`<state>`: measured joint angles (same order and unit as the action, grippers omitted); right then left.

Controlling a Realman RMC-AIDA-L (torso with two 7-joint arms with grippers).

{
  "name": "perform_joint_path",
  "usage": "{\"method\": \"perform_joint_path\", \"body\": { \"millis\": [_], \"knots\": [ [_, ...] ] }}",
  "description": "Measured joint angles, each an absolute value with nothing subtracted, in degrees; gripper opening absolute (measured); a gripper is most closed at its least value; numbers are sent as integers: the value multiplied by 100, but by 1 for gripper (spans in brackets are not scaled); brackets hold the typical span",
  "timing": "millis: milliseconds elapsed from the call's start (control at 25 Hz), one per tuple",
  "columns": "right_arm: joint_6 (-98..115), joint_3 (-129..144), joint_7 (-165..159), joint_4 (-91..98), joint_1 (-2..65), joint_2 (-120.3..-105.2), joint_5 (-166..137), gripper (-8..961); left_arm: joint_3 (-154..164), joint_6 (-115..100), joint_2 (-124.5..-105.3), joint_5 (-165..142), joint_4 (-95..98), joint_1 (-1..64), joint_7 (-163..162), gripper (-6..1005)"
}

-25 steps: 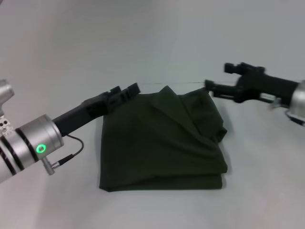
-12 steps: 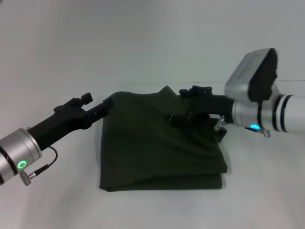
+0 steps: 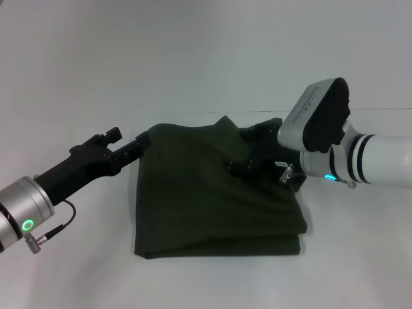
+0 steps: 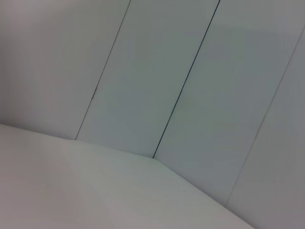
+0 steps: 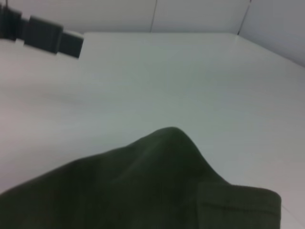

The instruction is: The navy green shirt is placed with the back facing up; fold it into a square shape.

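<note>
The navy green shirt (image 3: 212,206) lies on the white table as a roughly square folded bundle, with loose folds bunched along its far right side. My left gripper (image 3: 140,144) is at the shirt's far left corner, at the cloth's edge. My right gripper (image 3: 243,165) reaches in from the right and sits low over the far right part of the shirt. In the right wrist view the shirt (image 5: 143,186) rises in a hump close to the camera, and the left gripper (image 5: 47,36) shows farther off. The left wrist view holds only wall panels and table.
The white table (image 3: 77,270) extends on all sides of the shirt. A pale panelled wall (image 4: 190,71) stands behind it. A cable (image 3: 55,225) hangs under my left wrist.
My right arm has swung in from the far right and now lies over the shirt's far right part. My left gripper has drawn back to the left, to the far left corner.
</note>
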<state>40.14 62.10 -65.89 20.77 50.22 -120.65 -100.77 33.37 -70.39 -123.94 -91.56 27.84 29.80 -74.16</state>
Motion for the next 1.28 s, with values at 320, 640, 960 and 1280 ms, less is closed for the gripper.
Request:
{"method": "perform_joint_path", "body": {
  "millis": [320, 640, 960, 1280],
  "knots": [
    [3795, 6476, -6535, 2067, 5014, -12075, -9937, 754, 3328, -7040, -12403, -9128, 2724, 2979, -7413, 849],
    [3896, 6466, -6586, 2065, 4961, -12032, -9786, 314, 3321, -7028, -12401, -9123, 2705, 2979, -7409, 849],
    [4314, 6285, -6737, 2134, 4741, -11926, -9101, 35, 3323, -7023, -12401, -9114, 2654, 2979, -7408, 849],
    [4635, 5875, -7124, 2196, 4527, -11882, -9089, 19, 3322, -6940, -12401, -9114, 2653, 2979, -7358, 848]
  ]
}}
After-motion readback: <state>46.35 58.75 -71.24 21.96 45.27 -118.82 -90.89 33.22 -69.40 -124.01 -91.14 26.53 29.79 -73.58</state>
